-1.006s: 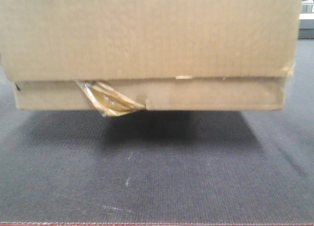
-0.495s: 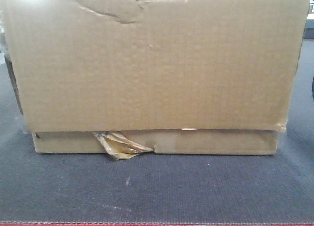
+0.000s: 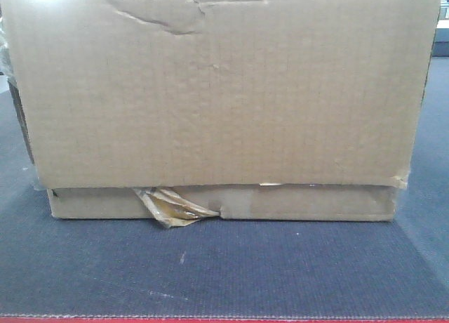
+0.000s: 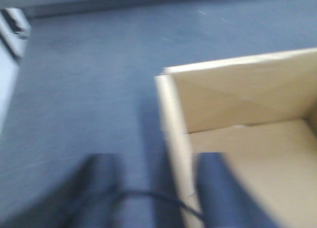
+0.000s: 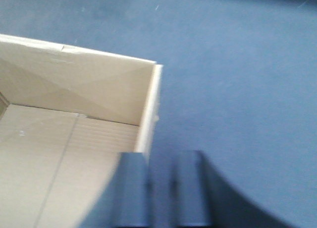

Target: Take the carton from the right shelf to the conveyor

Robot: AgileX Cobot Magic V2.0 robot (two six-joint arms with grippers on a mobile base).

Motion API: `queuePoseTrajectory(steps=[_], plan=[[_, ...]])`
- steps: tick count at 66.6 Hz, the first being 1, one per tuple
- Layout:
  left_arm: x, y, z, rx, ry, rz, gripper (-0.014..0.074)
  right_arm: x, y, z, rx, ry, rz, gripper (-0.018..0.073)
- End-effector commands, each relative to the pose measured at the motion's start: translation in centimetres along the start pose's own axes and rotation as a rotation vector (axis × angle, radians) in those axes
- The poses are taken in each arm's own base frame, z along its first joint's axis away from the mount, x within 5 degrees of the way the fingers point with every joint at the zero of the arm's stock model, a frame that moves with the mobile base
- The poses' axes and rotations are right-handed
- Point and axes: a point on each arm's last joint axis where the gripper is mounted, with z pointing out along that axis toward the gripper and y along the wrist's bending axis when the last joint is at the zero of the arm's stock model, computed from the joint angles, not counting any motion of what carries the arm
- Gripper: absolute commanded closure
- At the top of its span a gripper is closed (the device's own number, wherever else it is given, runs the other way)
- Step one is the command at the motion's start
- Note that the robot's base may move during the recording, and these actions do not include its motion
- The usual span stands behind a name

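Step in hand: judged from how things lie, the carton sits flat on the conveyor, so what remains is letting go and lifting both arms clear.
Left gripper: straddles the carton's left wall, one dark finger outside it over the belt, the other inside the open box; the fingers stand wide apart with visible gaps on either side of the wall, so it reads as released, though the view is blurred.
Right gripper: straddles the right wall near its far corner, one finger inside, one outside; the gap is narrow and blurred, so I cannot tell whether it pinches the wall or has let go.
Carton position: between the two grippers, its end walls running up between each pair of fingers; base resting on the belt, front bottom edge touching it, well back from the red edge strip.
Doing it well: spread both pairs of fingers fully before any lift, then rise straight up along the walls; a sideways pull could drag or tip the thin cardboard.
Orientation: open top upward, long axis running from one gripper to the other, broad face toward the front camera.
Marks: torn yellowish tape hangs at the lower front seam.
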Motion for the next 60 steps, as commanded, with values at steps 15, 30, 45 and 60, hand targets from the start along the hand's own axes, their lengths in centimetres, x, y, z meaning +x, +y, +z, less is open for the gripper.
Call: queuePoseTrajectory(steps=[15, 30, 45, 60], plan=[[8.3, 4.5, -2.8, -0.101, -0.044, -0.077, 0.0591, 6.7, -3.5, -1.3, 0.104, -0.023, 0.07, 0.0627], [16.7, 4.4, -4.2, -0.077, -0.053, -0.084, 0.0591, 13.5, -4.4, -1.2, 0.123, -0.061, 0.078, 0.0627], [22.1, 4.4, -7.0, -0.07, -0.135, -0.094, 0.0591, 19.9, -4.0, -3.2, 0.094, -0.194, 0.067, 0.0627], [24.6, 4.6, -10.2, -0.068, -0.302, -0.111, 0.0591, 25.4, -3.9, -6.7, 0.08, -0.418, 0.07, 0.0627]])
